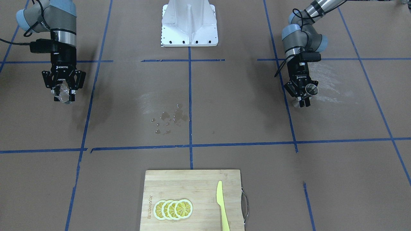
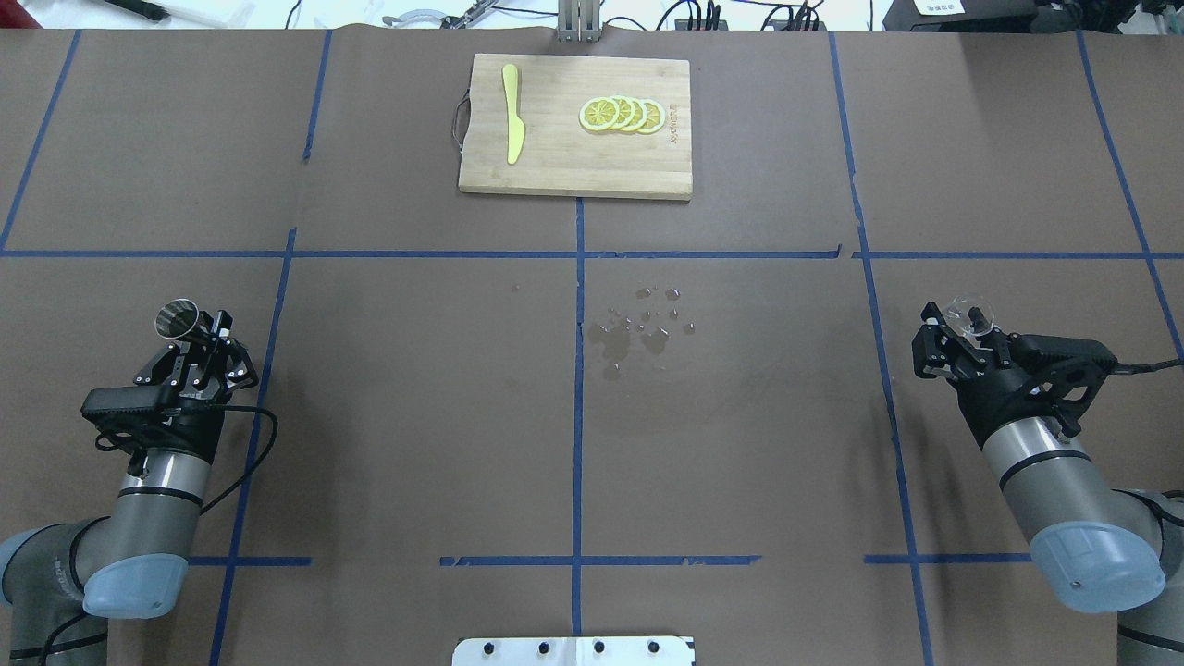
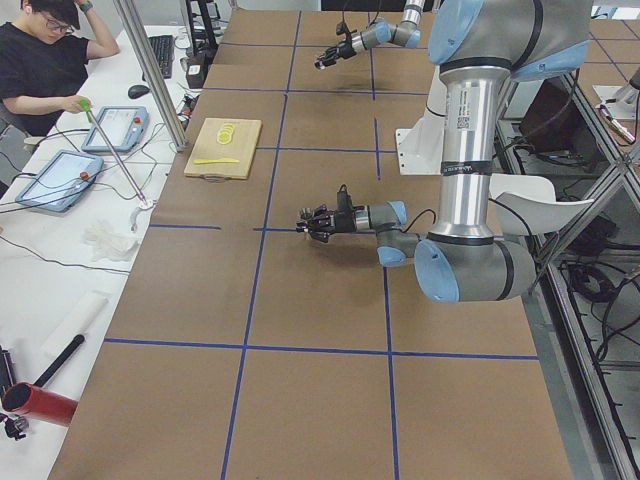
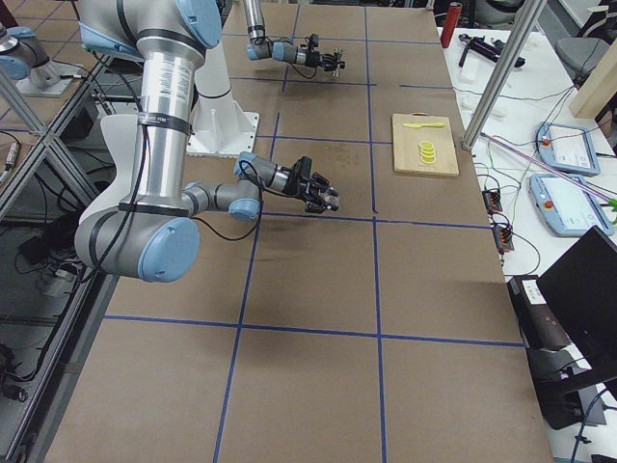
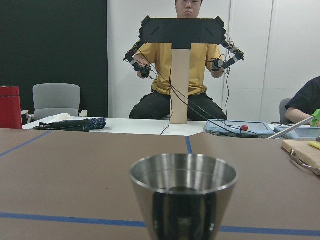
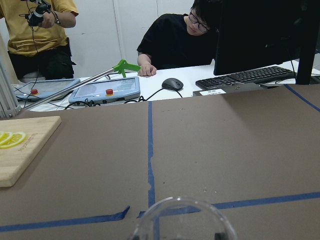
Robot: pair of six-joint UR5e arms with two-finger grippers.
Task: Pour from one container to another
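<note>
The left gripper [image 1: 302,97], lettered ROBOTIQ, is clamped on the small grey steel hourglass-shaped jigger [image 1: 311,89] at the table's left side. The right gripper [image 1: 63,93] grips the small clear round glass cup [image 1: 68,98] at the right side. Each wrist view cuts its vessel off below the rim, and contents are hard to make out. Between the arms, water drops [image 2: 638,328] wet the brown paper-covered table [image 2: 416,388] with its blue tape grid [image 2: 578,444]. Farther off, a bamboo cutting board [image 2: 555,166] carries yellow lemon slices [image 2: 622,114], a yellow plastic knife [image 2: 511,125] and an unreadable burned-in mark. Beyond, people [image 6: 172,42] sit at white desks [image 6: 165,92].
</note>
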